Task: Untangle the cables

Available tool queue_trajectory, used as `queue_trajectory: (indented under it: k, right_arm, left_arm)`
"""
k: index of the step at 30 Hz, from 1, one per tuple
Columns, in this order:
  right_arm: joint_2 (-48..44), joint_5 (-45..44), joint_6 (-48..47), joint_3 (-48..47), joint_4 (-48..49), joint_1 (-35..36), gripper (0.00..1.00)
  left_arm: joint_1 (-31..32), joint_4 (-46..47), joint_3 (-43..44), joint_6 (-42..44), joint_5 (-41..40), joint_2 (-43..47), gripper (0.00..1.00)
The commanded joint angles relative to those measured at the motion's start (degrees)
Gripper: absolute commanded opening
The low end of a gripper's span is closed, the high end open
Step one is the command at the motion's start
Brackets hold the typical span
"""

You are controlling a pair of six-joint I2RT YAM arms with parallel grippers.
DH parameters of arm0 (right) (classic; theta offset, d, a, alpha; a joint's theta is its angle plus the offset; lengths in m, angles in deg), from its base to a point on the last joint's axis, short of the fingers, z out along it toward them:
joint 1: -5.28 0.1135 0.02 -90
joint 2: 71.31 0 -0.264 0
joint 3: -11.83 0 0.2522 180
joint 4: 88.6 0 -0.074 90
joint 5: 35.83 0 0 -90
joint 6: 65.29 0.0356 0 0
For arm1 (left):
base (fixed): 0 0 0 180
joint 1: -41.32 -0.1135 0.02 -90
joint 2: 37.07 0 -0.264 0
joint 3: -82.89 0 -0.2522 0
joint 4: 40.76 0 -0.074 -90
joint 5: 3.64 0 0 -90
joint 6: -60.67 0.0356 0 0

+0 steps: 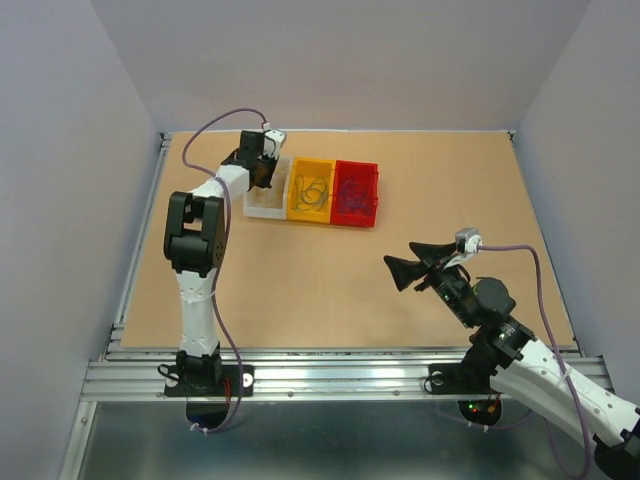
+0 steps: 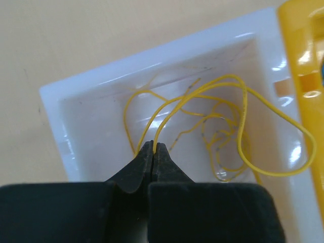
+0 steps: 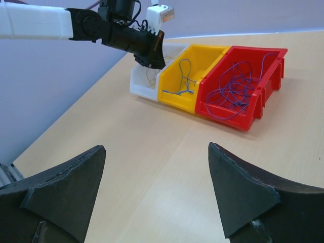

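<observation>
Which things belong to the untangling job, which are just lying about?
Job: yellow wires in the white bin, pinched by shut left fingers; thin wires in the yellow bin; blue-purple wires in the red bin.
Lying about: the bins, table, open right fingers, lavender arm cable.

3 bins in a row, far-left part of table.
White bin (image 1: 264, 212), yellow bin (image 1: 308, 216), red bin (image 1: 353, 221) sit L-to-R, touching side by side on tan tabletop (image 1: 300, 290); alu rail (image 1: 340, 372) along near edge, plain grey walls (image 1: 340, 60) around.

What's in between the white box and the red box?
The yellow box sits between the white box and the red box, right beside both. The top view shows it.
</observation>
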Motion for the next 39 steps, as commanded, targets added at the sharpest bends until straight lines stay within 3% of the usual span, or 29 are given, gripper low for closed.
queue_trajectory:
  k: [1, 4, 5, 6, 7, 10, 13, 16, 24, 35, 39]
  right_arm:
    - [-0.8, -0.4, -1.0, -0.4, 2.4, -0.1, 0.87]
    - [-0.4, -0.3, -0.9, -0.5, 2.4, -0.1, 0.87]
    - [-0.3, -0.3, -0.8, -0.6, 2.5, 0.0, 0.87]
    - [-0.2, -0.2, -0.7, -0.5, 2.5, 0.0, 0.87]
    - [-0.1, -0.3, -0.7, -0.6, 2.5, 0.0, 0.87]
    - [-0.1, -0.3, -0.7, -0.6, 2.5, -0.1, 0.87]
    - [-0.2, -0.1, -0.6, -0.6, 2.5, -0.1, 0.87]
    - [0.3, -0.1, -0.5, -0.7, 2.6, -0.1, 0.87]
    - [0.6, 0.1, -0.5, -0.8, 2.7, 0.0, 0.87]
    - [1.0, -0.5, -0.5, -0.7, 3.1, -0.1, 0.87]
    - [0.4, -2.3, -1.2, -0.1, 3.9, -0.1, 0.93]
  left_arm:
    - [-1.3, 4.2, -1.9, -1.5, 0.5, 3.5, 0.00]
    - [-1.3, 4.3, -2.7, -1.3, 1.7, 3.6, 0.03]
    - [-1.3, 4.6, -2.8, -1.4, 2.2, 4.0, 0.10]
    - [-1.3, 4.8, -4.0, -1.3, 2.4, 5.5, 0.26]
    - [-1.3, 5.5, -4.8, -1.4, 2.6, 6.6, 0.32]
    - [-1.4, 9.7, -9.4, -1.5, 3.2, 11.2, 0.43]
    - [-1.3, 10.6, -12.2, -1.8, 2.9, 14.1, 0.47]
    - [-1.3, 13.1, -15.7, -2.4, 3.6, 19.5, 0.60]
    - [-1.3, 17.0, -19.5, -2.6, 5.7, 22.9, 0.60]
    - [-1.3, 15.6, -17.8, -1.0, 6.6, 19.1, 0.53]
    - [-1.4, 18.2, -21.5, -0.7, 7.0, 24.4, 0.54]
